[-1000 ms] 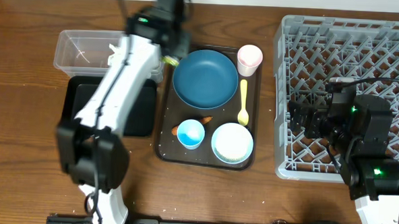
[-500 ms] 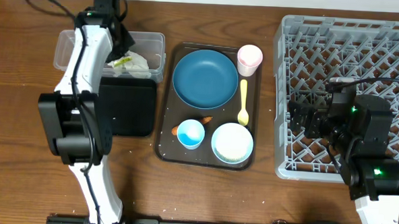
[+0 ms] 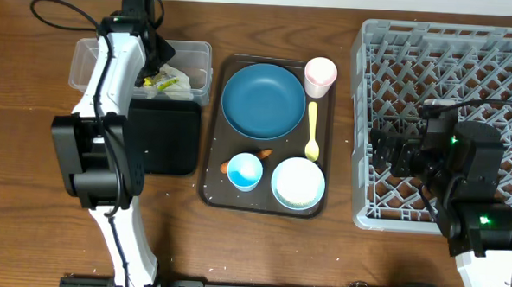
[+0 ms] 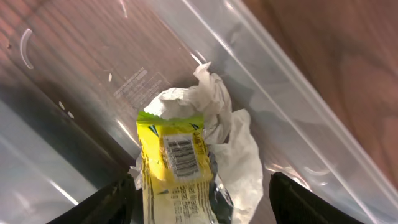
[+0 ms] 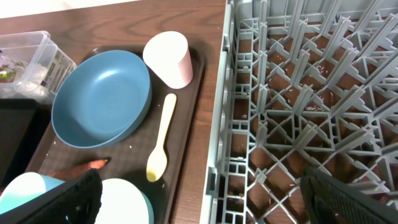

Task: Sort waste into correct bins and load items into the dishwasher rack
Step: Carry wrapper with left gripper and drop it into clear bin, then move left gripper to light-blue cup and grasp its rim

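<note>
Crumpled white paper with yellow wrapper [image 4: 205, 124] lies in the clear plastic tub [image 3: 95, 54] at ten o'clock, beneath the left gripper [image 4: 202, 185], whose jaws are parted and hold nothing. At centre, the small orange carrot [image 3: 264, 152] and dark blue round plate [image 3: 263, 100] wait on the dark brown tray [image 3: 205, 159]. At three o'clock, the grey pegged plastic rack [image 3: 433, 56] holds no dishes, and the right gripper [image 5: 199, 186] gapes wide, gripping nothing.

A second ago my left arm lay stretched across the shallow black rectangular tray [image 3: 173, 149], reaching toward the far-left corner of the dark brown serving tray [image 3: 209, 189]. Since then I've swung it over the clear plastic rectangular tub [image 3: 195, 47]. The left gripper [image 4: 202, 182] was clamped then. Its fingers now stand apart, and the yellow wrapper [image 4: 180, 155] has come to lie on the crumpled white paper in the tub between them. More of the yellow shows than half a second ago.
</note>
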### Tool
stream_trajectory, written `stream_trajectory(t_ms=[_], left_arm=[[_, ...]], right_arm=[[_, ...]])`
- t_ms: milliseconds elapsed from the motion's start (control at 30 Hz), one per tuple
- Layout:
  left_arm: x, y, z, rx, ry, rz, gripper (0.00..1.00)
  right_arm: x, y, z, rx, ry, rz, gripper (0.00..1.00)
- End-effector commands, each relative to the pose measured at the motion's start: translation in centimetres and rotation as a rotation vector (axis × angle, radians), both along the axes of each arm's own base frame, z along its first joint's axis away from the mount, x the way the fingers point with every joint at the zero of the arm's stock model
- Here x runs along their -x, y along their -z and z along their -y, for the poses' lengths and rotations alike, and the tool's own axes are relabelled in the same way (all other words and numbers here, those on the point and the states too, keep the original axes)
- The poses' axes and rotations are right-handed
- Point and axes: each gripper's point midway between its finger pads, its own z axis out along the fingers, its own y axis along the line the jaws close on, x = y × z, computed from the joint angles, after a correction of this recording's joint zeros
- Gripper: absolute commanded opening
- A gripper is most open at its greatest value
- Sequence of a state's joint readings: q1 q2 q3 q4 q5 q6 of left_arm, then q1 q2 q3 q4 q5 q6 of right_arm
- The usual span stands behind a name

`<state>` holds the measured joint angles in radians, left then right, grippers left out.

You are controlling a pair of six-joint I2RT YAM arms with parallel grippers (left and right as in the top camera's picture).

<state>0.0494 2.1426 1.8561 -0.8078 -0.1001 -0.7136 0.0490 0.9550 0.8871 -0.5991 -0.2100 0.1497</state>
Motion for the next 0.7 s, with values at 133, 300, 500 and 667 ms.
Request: stream_trajectory(t_ms=[133,300,500,667], left_arm=[[0.9,-10.1,5.0,0.036,0.369,0.184,0.71],[4.0,-12.8,10.0,0.007,0.647,0.172,0.71],[11.2,-10.2,13.3,0.059,0.771,-0.114,0.67],[17.7,-9.1,13.8,0.112,0.79,-0.375,0.57]], right_arm=[[-0.3,-0.8,0.4,-0.016,0.02,0.014,0.99],[-0.3,-0.8,0.4,-0.016,0.02,0.014,0.99],[-0.2,-0.7,0.4,-0.016,0.02,0.009,0.99],[-0.1,-0.6,0.4,-0.016,0.02,0.006,0.99]])
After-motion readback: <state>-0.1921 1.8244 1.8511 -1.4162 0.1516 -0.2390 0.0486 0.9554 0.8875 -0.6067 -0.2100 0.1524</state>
